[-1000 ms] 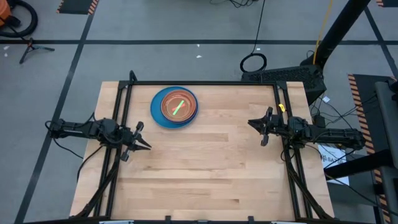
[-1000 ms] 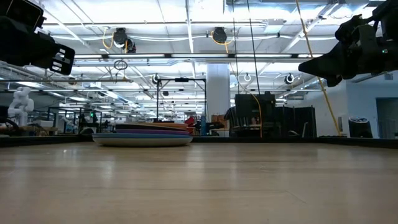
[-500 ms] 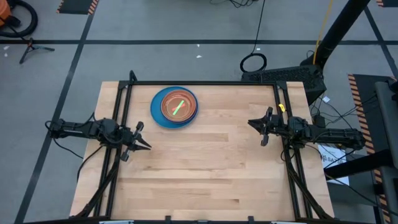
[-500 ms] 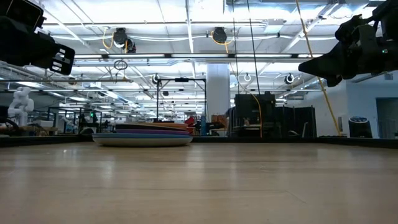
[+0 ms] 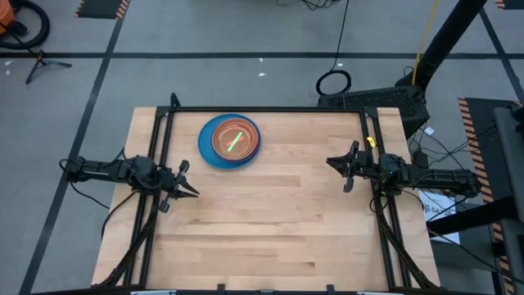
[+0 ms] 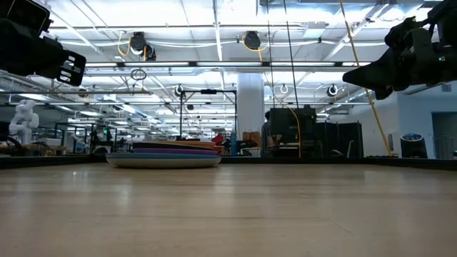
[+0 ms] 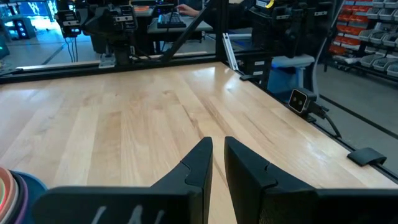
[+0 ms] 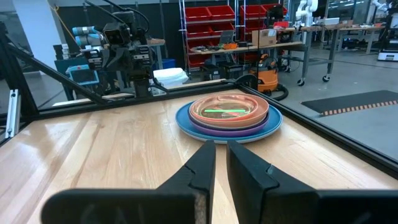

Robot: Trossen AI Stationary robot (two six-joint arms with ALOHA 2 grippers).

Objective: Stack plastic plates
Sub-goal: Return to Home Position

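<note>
One stack of plastic plates (image 5: 230,141) rests on the table's far left part: a wide blue plate at the bottom, purple and tan plates above, a small pink one with a green streak on top. It also shows in the right wrist view (image 8: 229,115) and the low view (image 6: 165,153); its edge shows in the left wrist view (image 7: 15,186). My left gripper (image 5: 191,193) hovers at the left edge, nearer than the stack, fingers almost closed (image 7: 217,149). My right gripper (image 5: 332,161) hovers at the right side, fingers almost closed (image 8: 221,149). Both hold nothing.
A black frame rail (image 5: 270,109) runs along the table's far edge, with uprights (image 5: 160,147) on both sides. Bare wood (image 5: 270,213) spans the middle and near part of the table. Beyond the far edge stand a monitor stand and cables (image 5: 372,97).
</note>
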